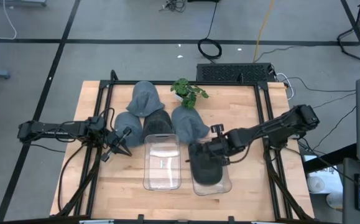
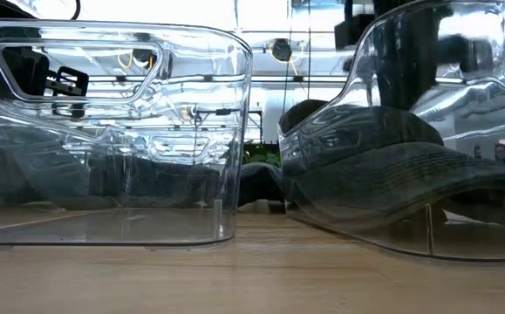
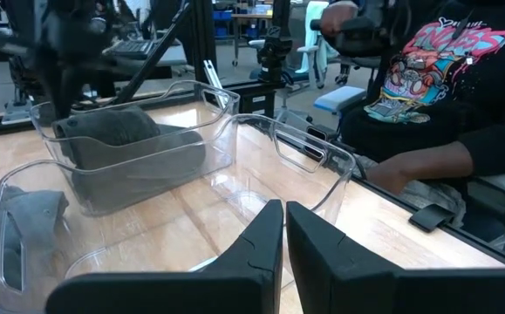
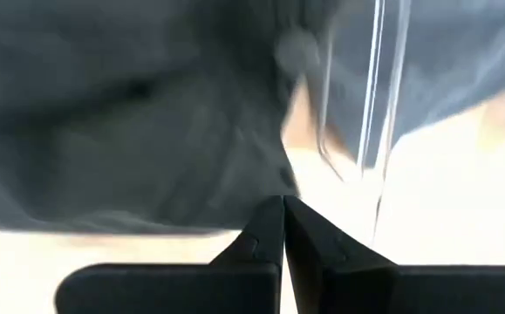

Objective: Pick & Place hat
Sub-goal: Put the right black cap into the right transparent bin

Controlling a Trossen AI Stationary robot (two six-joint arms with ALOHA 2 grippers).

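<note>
High view: two clear bins are sitting side by side on the wooden counter (image 1: 242,186). The left bin (image 1: 161,160) is holding nothing visible; the right bin (image 1: 211,171) is holding a dark hat (image 1: 204,168). Four more grey hats (image 1: 145,98) are lying in a cluster behind the bins, near a small plant (image 1: 189,92). The right gripper (image 1: 216,148) is hovering at the right bin's back rim; the left gripper (image 1: 122,144) is waiting beside the left bin.

Low view: the hat (image 2: 383,166) is inside the right bin (image 2: 426,235), brim down.

Left wrist view: the left gripper's (image 3: 284,228) jaws are closed on nothing. A person (image 3: 444,96) is sitting beyond the counter.

Right wrist view: the right gripper's (image 4: 283,218) jaws are pressed together on the edge of the dark hat.
</note>
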